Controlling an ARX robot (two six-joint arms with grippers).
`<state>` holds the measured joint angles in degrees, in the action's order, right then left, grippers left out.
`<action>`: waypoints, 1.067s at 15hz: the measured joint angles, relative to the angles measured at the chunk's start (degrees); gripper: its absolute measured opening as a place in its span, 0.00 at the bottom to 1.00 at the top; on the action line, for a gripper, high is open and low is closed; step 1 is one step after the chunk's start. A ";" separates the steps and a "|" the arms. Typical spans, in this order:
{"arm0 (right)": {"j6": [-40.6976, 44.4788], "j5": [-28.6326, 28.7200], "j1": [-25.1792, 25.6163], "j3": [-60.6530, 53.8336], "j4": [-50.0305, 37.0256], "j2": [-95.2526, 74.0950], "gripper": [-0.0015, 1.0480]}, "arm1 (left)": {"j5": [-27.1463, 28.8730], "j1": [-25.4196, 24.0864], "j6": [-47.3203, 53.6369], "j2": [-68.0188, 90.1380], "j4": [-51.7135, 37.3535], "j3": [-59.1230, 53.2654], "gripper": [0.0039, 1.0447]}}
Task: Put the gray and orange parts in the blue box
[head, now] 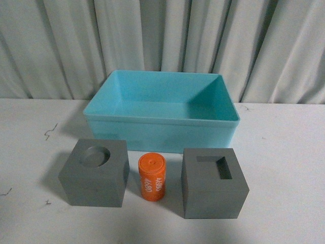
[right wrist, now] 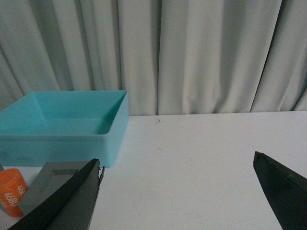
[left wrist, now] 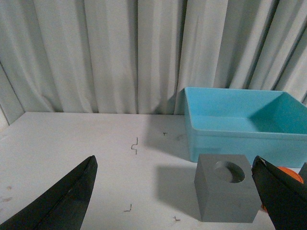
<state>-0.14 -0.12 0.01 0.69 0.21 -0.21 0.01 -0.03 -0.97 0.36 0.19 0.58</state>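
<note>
Matte gray cubes are flanking the orange cylinder (head: 152, 177) in a row toward the tabletop's near edge, the round-recess cube (head: 94, 173) on the left and the rectangular-recess cube (head: 213, 183) on the right, none of them touching. The blue box (head: 161, 129) is sitting just behind them, toward the far edge, its inside bare. In the left wrist view one black finger (left wrist: 280, 196) is hiding most of the cylinder. In the right wrist view the frame is cutting off the cylinder and a finger (right wrist: 67, 201) is covering part of the rectangular-recess cube. Small dark marks (head: 49, 132) are dotting the white table (head: 284, 168), and a pale curtain (head: 162, 35) is hanging behind. The left gripper (left wrist: 173, 159) is spread wide, with the round-recess cube ahead between its fingers. The right gripper (right wrist: 177, 158) is equally wide, framing bare table.
</note>
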 joint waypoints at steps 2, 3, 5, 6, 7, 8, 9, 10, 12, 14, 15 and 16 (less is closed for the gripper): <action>0.00 -0.02 0.00 0.00 0.00 0.00 0.94 | 0.00 0.00 0.00 0.00 0.00 0.02 0.94; 0.02 0.00 0.00 0.00 0.00 0.00 0.94 | 0.00 0.00 0.00 0.00 0.00 0.02 0.94; 0.00 -0.02 0.00 0.00 0.00 0.00 0.94 | 0.00 0.00 0.00 0.00 0.00 0.00 0.94; 0.00 -0.02 0.00 0.00 0.00 0.00 0.94 | 0.00 0.00 0.00 0.00 0.00 0.02 0.94; 0.00 -0.02 0.00 0.00 0.00 0.00 0.94 | 0.00 0.00 0.00 0.02 0.00 0.02 0.94; 0.00 0.00 0.00 0.00 0.00 0.00 0.94 | 0.00 0.00 0.00 0.02 0.00 0.02 0.94; 0.00 0.00 0.00 0.00 0.00 0.00 0.94 | 0.00 0.00 0.00 0.00 0.00 0.00 0.94; 0.00 0.00 0.00 0.00 0.00 0.00 0.94 | 0.00 0.00 0.00 0.00 0.00 0.02 0.94; 0.00 -0.02 0.00 0.00 0.00 0.00 0.94 | 0.00 0.00 0.02 0.00 0.00 0.02 0.94; 0.00 0.00 0.00 0.00 0.00 0.00 0.94 | 0.00 0.00 0.00 0.00 0.00 0.02 0.94; 0.02 -0.02 0.00 0.00 0.00 0.00 0.94 | 0.00 0.00 0.00 0.00 0.00 0.00 0.94; 0.02 0.00 0.00 0.00 0.00 0.00 0.94 | 0.00 0.00 0.02 0.00 0.00 0.02 0.94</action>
<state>-0.12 -0.12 0.01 0.69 0.21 -0.21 0.01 -0.03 -0.95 0.36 0.19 0.60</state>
